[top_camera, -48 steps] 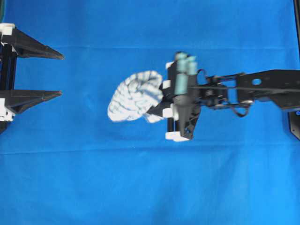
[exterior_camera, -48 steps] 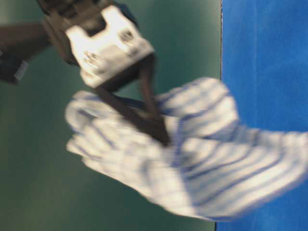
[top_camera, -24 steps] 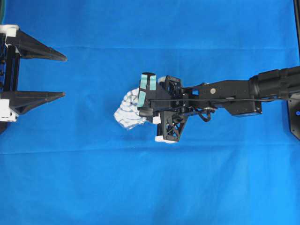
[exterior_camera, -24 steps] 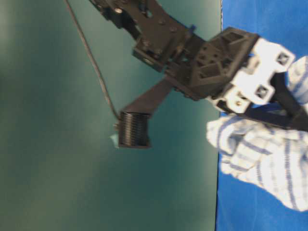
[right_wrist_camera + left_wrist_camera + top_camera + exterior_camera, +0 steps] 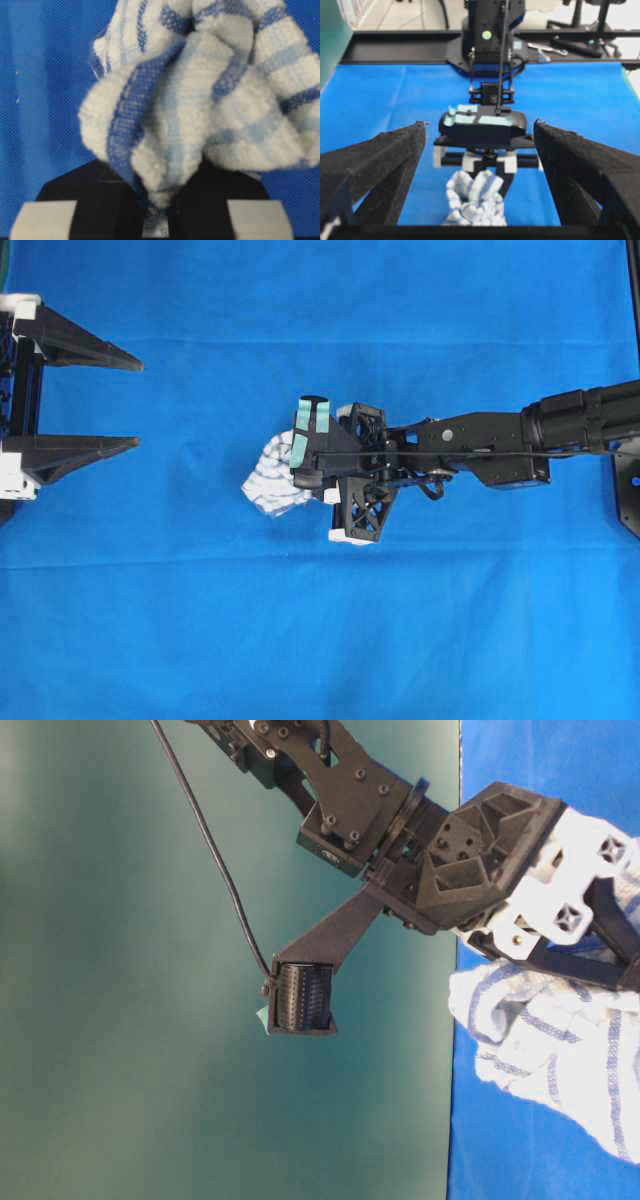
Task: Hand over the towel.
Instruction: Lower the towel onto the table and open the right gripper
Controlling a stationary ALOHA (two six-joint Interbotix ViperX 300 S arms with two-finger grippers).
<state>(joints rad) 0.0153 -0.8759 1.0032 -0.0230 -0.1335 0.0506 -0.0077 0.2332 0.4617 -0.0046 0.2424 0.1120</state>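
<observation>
The towel [image 5: 268,480], white with thin blue stripes, is bunched up near the middle of the overhead view. My right gripper [image 5: 303,476] is shut on it, its fingers pinching a fold; the wrist camera hides the fingertips from above. In the right wrist view the towel [image 5: 200,90] bulges out from between the closed fingers of the right gripper [image 5: 160,206]. My left gripper [image 5: 138,403] is wide open and empty at the left edge, facing the towel with a clear gap. The left wrist view shows the towel [image 5: 475,200] hanging between its spread fingers [image 5: 385,160], further off.
A large plain blue cloth [image 5: 320,640] covers the table. The right arm's base [image 5: 628,490] stands at the right edge. A green wall [image 5: 150,1020] shows in the table-level view. Tools and stands [image 5: 547,47] lie beyond the far table edge.
The right arm has moved left toward the left gripper with the towel and turned its wrist. In the last half second it has hardly moved. The left gripper has stayed still and open.
</observation>
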